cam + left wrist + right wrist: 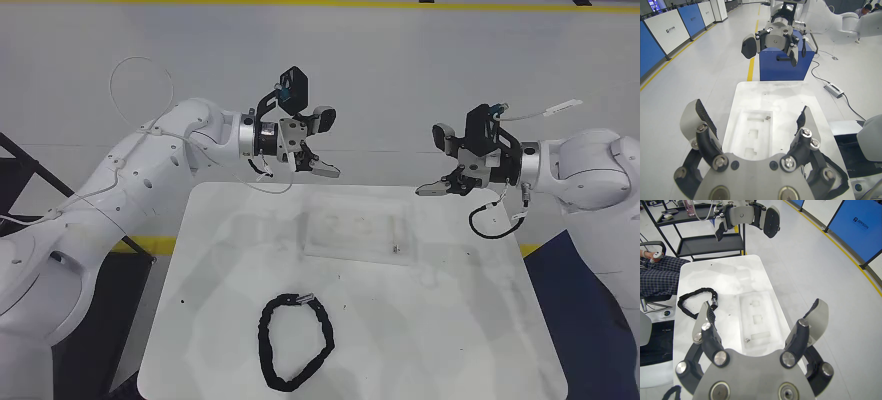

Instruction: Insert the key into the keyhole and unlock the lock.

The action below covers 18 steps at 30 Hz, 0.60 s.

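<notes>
White rectangular table (450,330): a black fabric-sleeved chain lock (264,340) is looped near its front edge, and a white foam tray with recesses (330,240) is set toward the back.

Small silver key (396,247): laid in the tray's end recess on the right arm's side, well apart from the lock.

Left gripper (328,145) and right gripper (436,160): held above the table's back corners, jaws spread apart.

Pale grey floor (400,60): crossed by a yellow line (150,243).

Surroundings: blue cabinet (783,68), black shelf rack (710,243), blue-and-white barrier panels (668,34).

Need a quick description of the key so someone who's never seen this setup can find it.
On the white table, beyond the black chain lock, lies a white foam tray. The key sits at the tray's end nearest the right tool. It is a tiny shiny metal piece, the only non-white thing in the tray.
</notes>
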Motion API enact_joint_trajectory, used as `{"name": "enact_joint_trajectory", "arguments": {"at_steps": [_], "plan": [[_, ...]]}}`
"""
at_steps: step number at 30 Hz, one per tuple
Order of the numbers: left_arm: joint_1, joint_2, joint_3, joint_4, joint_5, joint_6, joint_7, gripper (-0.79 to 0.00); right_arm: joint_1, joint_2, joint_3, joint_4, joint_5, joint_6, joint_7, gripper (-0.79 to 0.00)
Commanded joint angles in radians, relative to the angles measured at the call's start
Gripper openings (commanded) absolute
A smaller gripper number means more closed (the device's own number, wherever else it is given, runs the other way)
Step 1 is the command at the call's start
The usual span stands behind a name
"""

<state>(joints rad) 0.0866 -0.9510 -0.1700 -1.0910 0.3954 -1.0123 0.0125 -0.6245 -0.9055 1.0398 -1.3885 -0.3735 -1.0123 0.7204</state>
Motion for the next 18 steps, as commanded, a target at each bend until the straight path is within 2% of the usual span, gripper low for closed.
{"name": "enact_joint_trajectory", "arguments": {"at_steps": [1,16,18], "plan": [[0.0,0.0,0.0,0.0,0.0,0.0,0.0,0.0,0.0,0.0,0.0,0.0,0.0,0.0,0.0,-0.001],[0.0,0.0,0.0,0.0,0.0,0.0,0.0,0.0,0.0,0.0,0.0,0.0,0.0,0.0,0.0,-0.001],[0.0,0.0,0.0,0.0,0.0,0.0,0.0,0.0,-0.02,-0.002,-0.001,0.008,0.028,0.042,-0.032,0.0]]}}
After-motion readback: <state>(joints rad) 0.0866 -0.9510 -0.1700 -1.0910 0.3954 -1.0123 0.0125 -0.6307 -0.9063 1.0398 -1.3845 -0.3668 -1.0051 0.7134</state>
